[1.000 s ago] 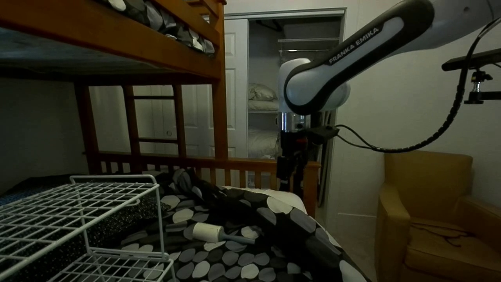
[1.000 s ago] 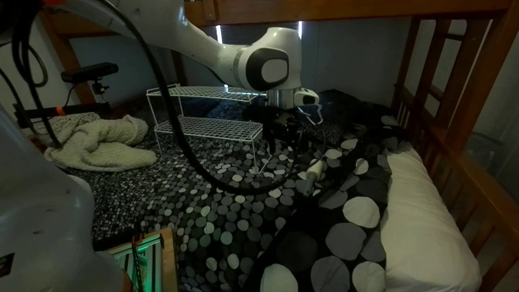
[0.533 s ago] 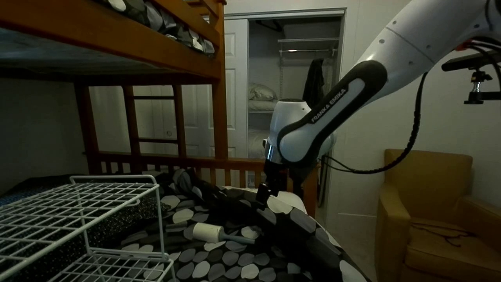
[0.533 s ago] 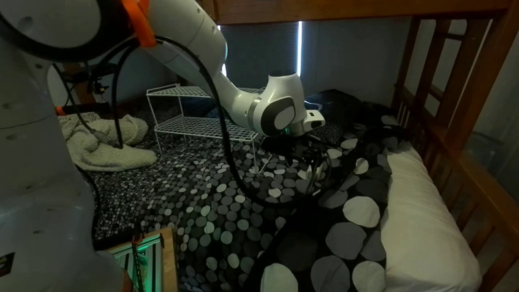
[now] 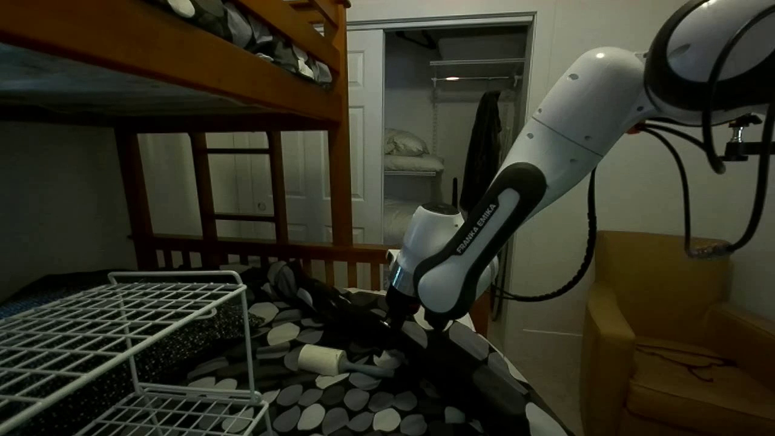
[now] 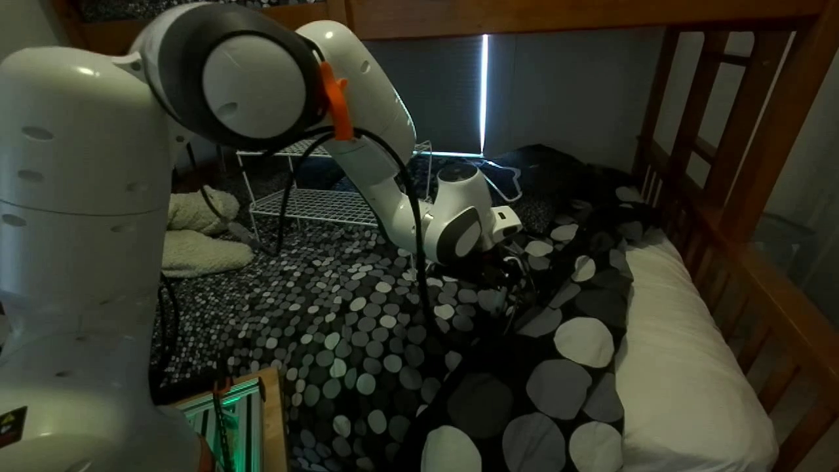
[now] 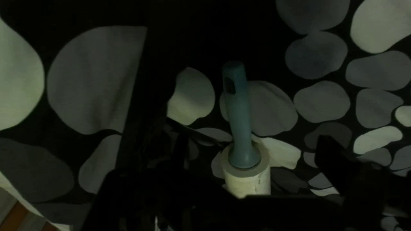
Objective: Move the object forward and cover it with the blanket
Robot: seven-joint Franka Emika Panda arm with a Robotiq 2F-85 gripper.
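Observation:
The object is a lint roller with a white roll and blue-grey handle; it lies on the bed in an exterior view (image 5: 322,360) and between my fingers in the wrist view (image 7: 246,178). The blanket, black with white and grey spots, lies under it and shows in both exterior views (image 5: 357,399) (image 6: 367,341) and the wrist view (image 7: 269,109). A raised fold runs beside the handle. My gripper (image 7: 253,141) is open, its dark fingers apart on either side of the roller, not gripping it. In an exterior view the gripper (image 6: 505,275) largely hides the roller.
A white two-tier wire rack (image 5: 181,303) stands on the bed near the roller; it also shows in an exterior view (image 6: 314,204). The wooden bunk rail (image 5: 290,247) borders the bed. A white mattress part (image 6: 682,367) and cream fleece (image 6: 203,252) are visible. The upper bunk (image 5: 181,66) hangs overhead.
The arm has come down and, in an exterior view, shifted left, bringing the gripper low over the bed near the roller's handle. The roller, blanket and rack have not visibly moved.

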